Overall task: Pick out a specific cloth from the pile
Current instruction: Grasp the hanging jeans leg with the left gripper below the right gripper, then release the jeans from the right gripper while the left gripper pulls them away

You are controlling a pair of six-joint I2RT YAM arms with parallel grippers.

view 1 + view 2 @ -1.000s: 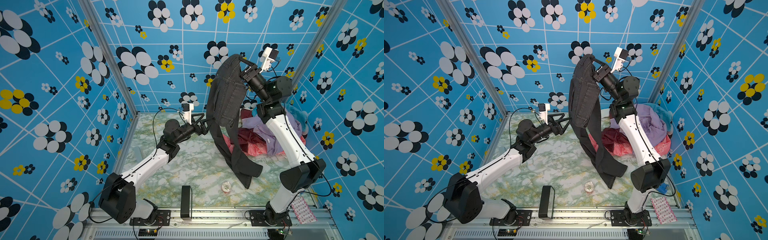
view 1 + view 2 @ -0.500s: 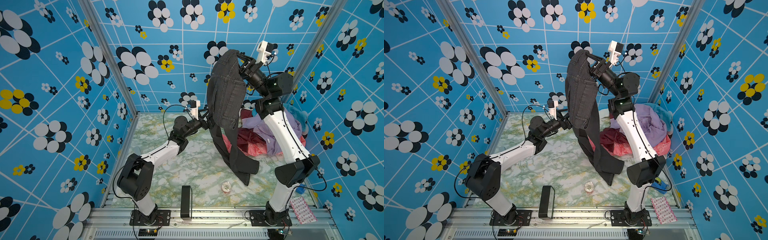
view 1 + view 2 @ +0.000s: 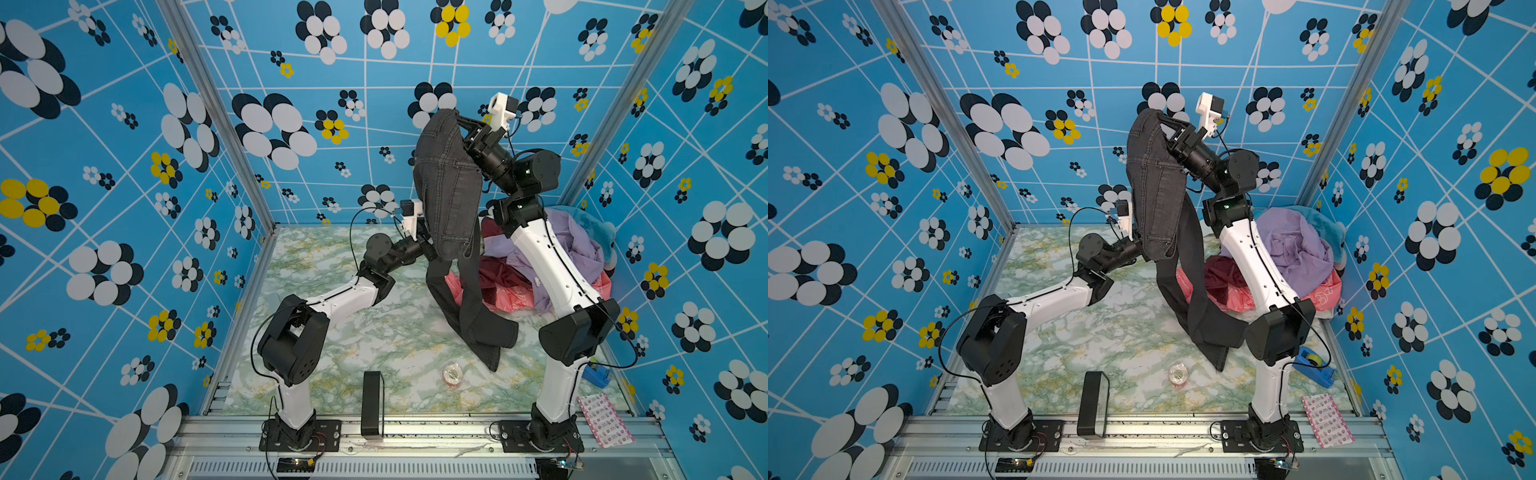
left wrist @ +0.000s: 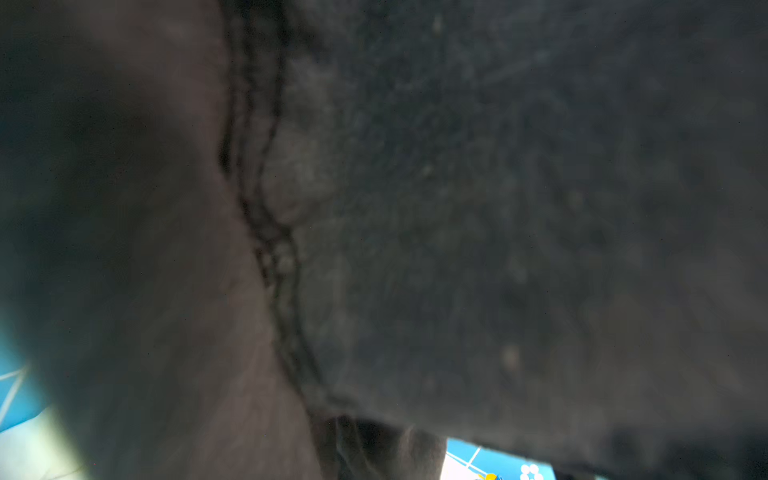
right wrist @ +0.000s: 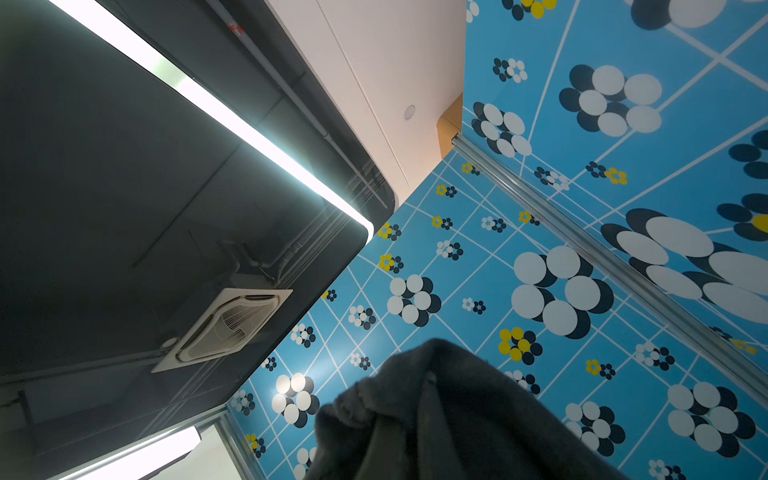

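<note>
Right hand (image 3: 457, 119), raised high and clenched on the top fold of the charcoal jeans (image 3: 451, 195). Left hand (image 3: 424, 244), spread wide, is mostly hidden behind their seat; whether it grips cannot be told. Trouser legs hang down, hems resting on the green-veined marble worktop (image 3: 332, 257) near the garment pile (image 3: 573, 245) in the rear right corner. Blue flower-printed walls (image 3: 124, 166) enclose the cell.

Jeans (image 3: 446, 187) matt charcoal denim w/ raised seams, maroon garment (image 3: 496, 272) shiny, table (image 3: 357, 332) smooth marble-look, corner post (image 3: 222, 120) brushed metal.
</note>
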